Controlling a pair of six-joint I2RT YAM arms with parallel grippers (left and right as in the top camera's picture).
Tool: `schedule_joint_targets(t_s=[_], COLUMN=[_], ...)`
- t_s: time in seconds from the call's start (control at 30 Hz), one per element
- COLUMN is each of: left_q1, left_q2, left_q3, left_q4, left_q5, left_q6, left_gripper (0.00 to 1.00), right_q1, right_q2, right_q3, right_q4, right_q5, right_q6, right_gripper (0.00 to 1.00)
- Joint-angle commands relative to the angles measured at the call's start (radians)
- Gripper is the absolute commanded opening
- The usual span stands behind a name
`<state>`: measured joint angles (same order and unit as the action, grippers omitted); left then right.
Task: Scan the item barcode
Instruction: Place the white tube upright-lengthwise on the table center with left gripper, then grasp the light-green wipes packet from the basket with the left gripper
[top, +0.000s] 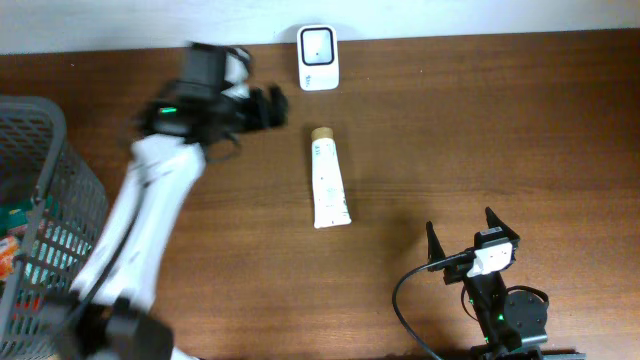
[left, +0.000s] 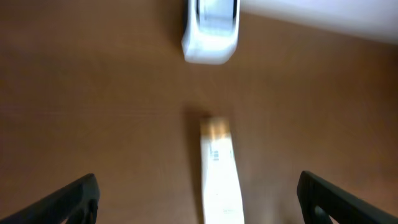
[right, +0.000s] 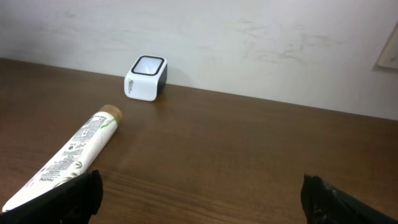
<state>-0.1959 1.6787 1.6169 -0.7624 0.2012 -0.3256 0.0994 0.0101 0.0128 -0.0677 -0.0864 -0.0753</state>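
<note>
Tube (top: 329, 184) lying flat on table (top: 480, 120) near scanner (top: 317, 44), cap end pointing toward scanner, left gripper (top: 272, 107) hovering beside scanner, jaws spread and empty, right gripper (top: 460, 222) sitting well apart from scanner, jaws spread.

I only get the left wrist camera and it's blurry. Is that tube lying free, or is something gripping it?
Observer: Free. Overhead shows the tube flat on the table, with the left gripper open and apart from its cap end.
Operator: Where's the other arm?
Observer: The right gripper is open, back by its own base, clear of the tube.
Operator: Anything else around?
Observer: A wire basket sits at the left arm's side, with items inside.
</note>
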Motion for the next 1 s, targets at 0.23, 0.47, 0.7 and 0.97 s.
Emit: schedule_joint_targets(t_s=[0.23,0.47,0.7,0.97], left_q1=[0.760,1.106,1.166,1.212], left_q2=[-0.344,-0.169,0.007,0.090], left_q3=[0.027,-0.074,-0.190,-0.370], left_q4=[-0.212,-0.158,-0.142,0.045], left_q5=[-0.187,-0.114,-0.068,-0.131], left_q6=[0.027,0.027,0.027,0.039], left_gripper=[0.99,0.98,0.92,0.93], right_q1=[0.006,0.006,0.006,0.006], right_q2=[-0.007,-0.007,-0.007,-0.007], right_q3=[-0.007,-0.007,-0.007,-0.007], right_q4=[-0.003,-0.003,-0.003,-0.003], right_q5=[0.002,0.002,0.002,0.002], right_q6=[0.004,0.004,0.004,0.004], right_gripper=[0.98,0.98,0.98,0.98])
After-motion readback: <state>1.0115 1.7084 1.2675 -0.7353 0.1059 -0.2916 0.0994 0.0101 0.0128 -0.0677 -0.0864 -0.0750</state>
